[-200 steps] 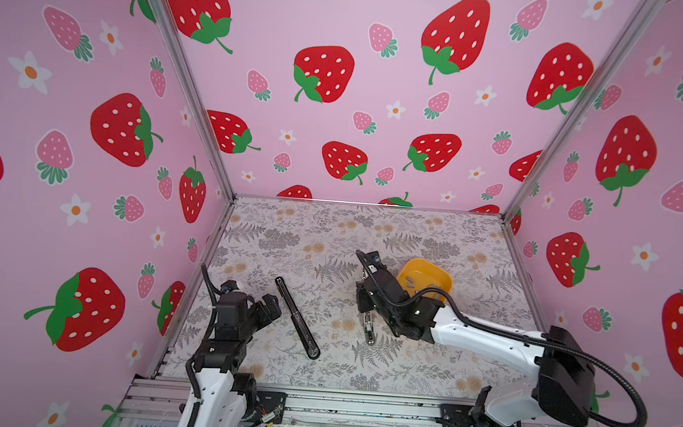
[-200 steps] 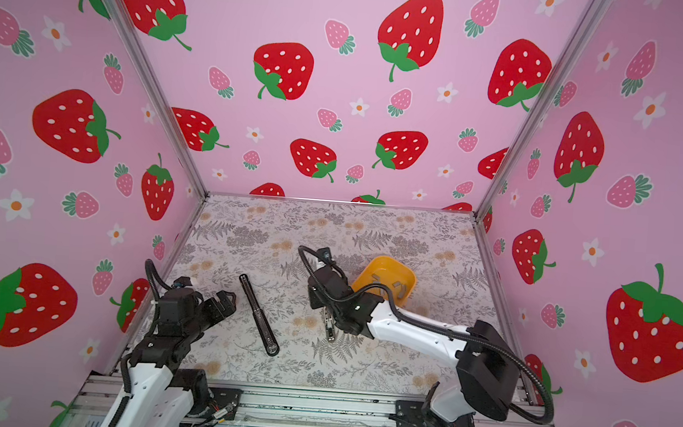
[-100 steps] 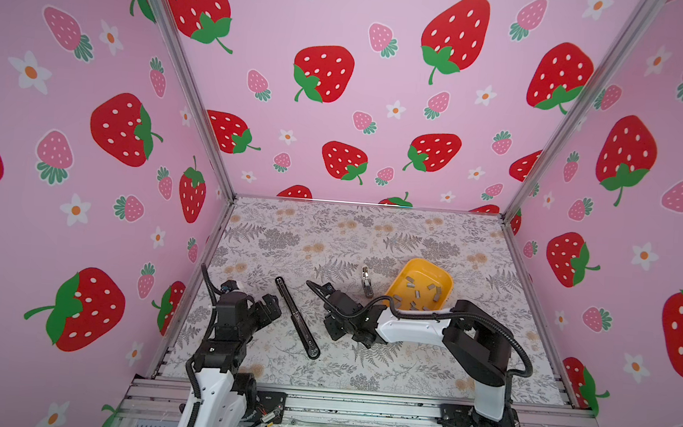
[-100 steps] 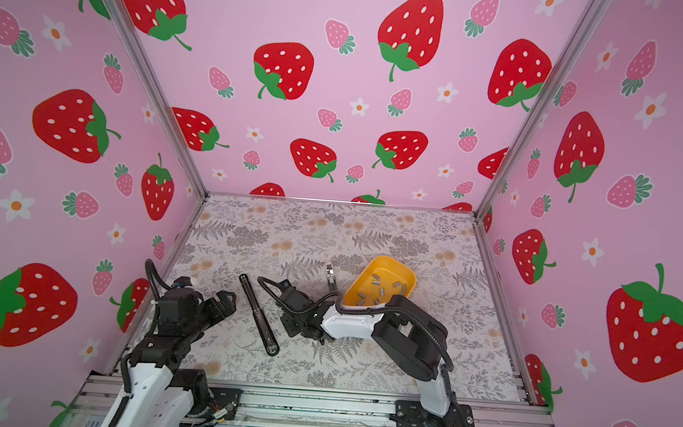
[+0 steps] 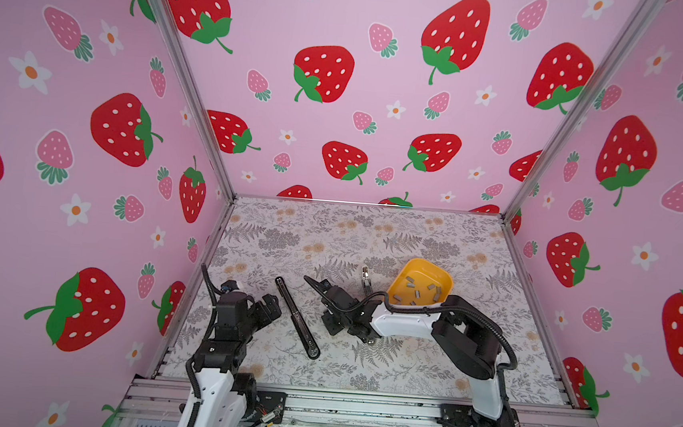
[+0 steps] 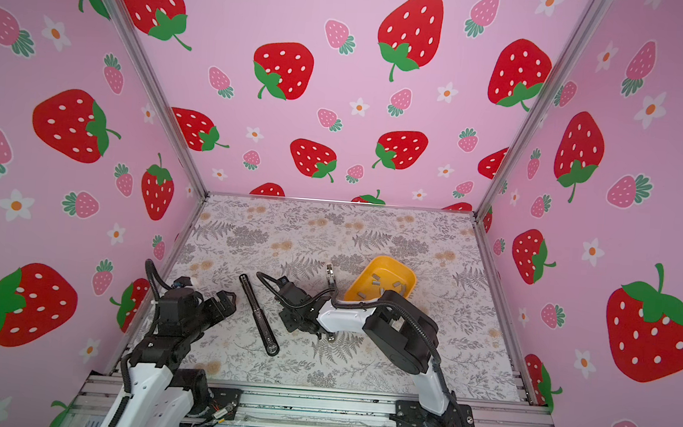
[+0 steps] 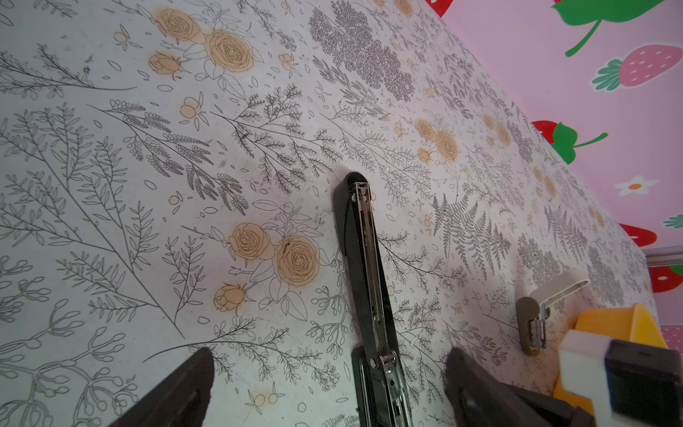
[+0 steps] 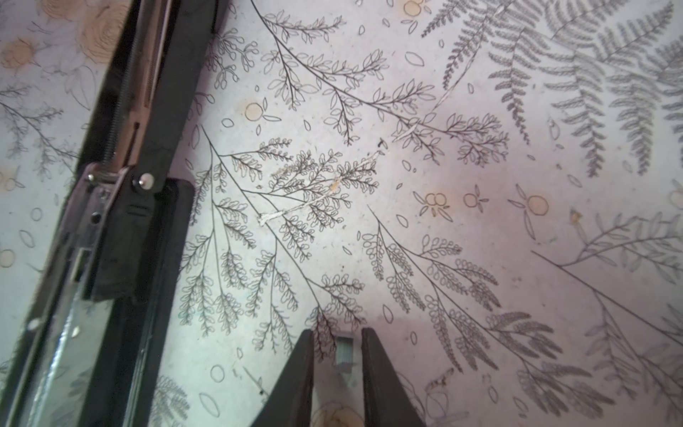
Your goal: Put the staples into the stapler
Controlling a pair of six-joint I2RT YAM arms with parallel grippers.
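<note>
The black stapler (image 5: 296, 317) (image 6: 259, 314) lies opened out flat on the floral table, its metal channel facing up (image 7: 364, 258) (image 8: 122, 185). Staples (image 5: 417, 291) (image 6: 384, 282) lie as several short grey strips in a yellow bowl (image 5: 445, 279) (image 6: 410, 276). One staple strip (image 8: 343, 347) sits on the table between the fingers of my right gripper (image 8: 338, 344) (image 5: 333, 328) (image 6: 293, 323). The jaws stand narrowly apart, with table showing on both sides of the strip. My left gripper (image 5: 272, 305) (image 6: 226, 301) (image 7: 329, 384) is wide open, left of the stapler's hinge end, holding nothing.
A small grey-and-white staple remover (image 5: 366, 279) (image 6: 330, 276) (image 7: 536, 318) lies between stapler and bowl. Pink strawberry walls close in the left, back and right sides. An aluminium rail (image 5: 358, 407) runs along the front edge.
My right arm has folded back and swung left from beside the bowl, coming down low next to the stapler. Its jaws have narrowed. The left arm has not moved.
</note>
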